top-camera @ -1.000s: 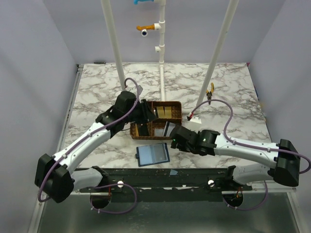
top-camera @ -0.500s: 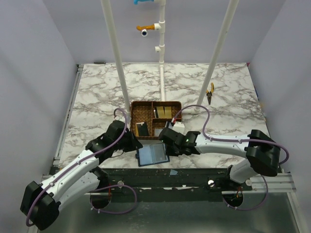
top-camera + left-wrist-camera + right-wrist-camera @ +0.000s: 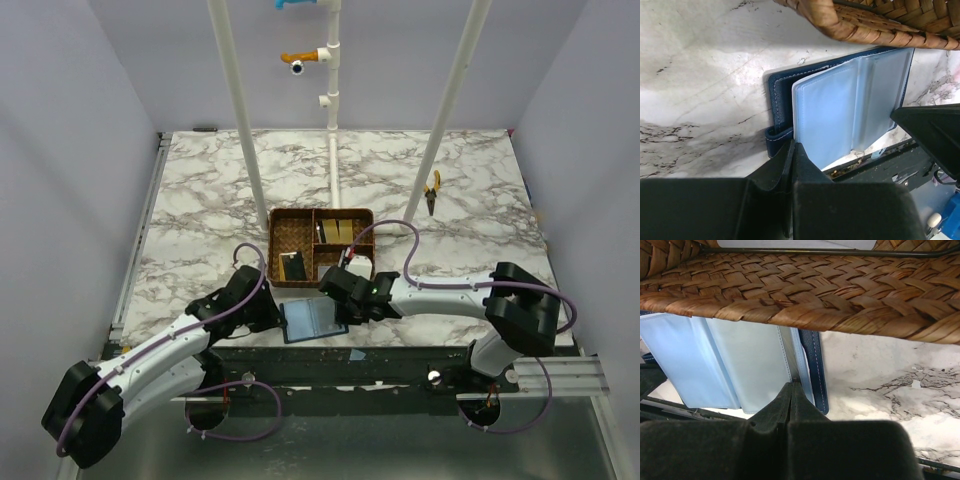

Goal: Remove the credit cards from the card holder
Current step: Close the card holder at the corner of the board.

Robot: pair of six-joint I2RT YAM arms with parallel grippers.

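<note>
Both of your pincers are fully closed. The left gripper (image 3: pixel 792 146) has its tips at the left edge of the small flat navy-blue folding card holder (image 3: pixel 779 95), and the right gripper (image 3: pixel 791 385) has its tips at the right edge of it. From the wrist views you cannot tell whether either one really pinches a leaf or only touches it.

The holder lies open on the white marble-pattern table (image 3: pixel 200 200), at the near edge between the two arms, just in front of the brown woven wicker divided tray (image 3: pixel 290 212). Its pale blue transparent pockets (image 3: pixel 830 110) look flat and clear. No card shows through them in either wrist view.

The thin gold rectangular cards (image 3: pixel 337 232) stand in the far right compartment of the tray. One dark rectangular card (image 3: pixel 293 266) lies in the left compartment. The near right compartment is partly hidden by the right arm, but you can see something whitish and flat in it.

In my judgement the task is almost finished or already finished, since the cards you can see are outside the holder. What is left for you is only to check that no pocket hides a last card.

Further away, a pair of orange-handled pliers (image 3: pixel 432 192) lies at the far right, well apart from all this.
</note>
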